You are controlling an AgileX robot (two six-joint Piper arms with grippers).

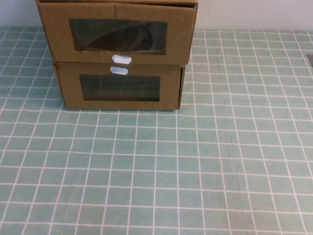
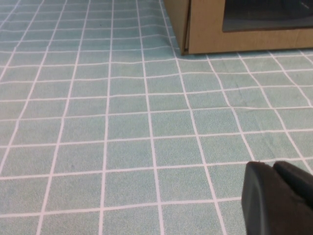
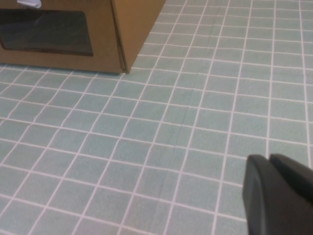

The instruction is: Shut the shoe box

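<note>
Cardboard shoe box [image 1: 117,36] sits top of stack, far-left of table, on lower box [image 1: 120,88]; its front overhangs toward robot. Left gripper [image 2: 274,169] low, nearer, box ahead; right gripper [image 3: 269,161] further; both sets of fingers together.

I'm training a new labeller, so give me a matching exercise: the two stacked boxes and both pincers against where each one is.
Things:
1. shoe box
2. narrower cardboard box
3. left pincer
4. right pincer

Places:
a. over the checked tablecloth, off the stack's left front corner
b. top of the stack
c. over the checked tablecloth, off the stack's right front corner
d. bottom of the stack

Pairs: 1-b, 2-d, 3-a, 4-c
</note>
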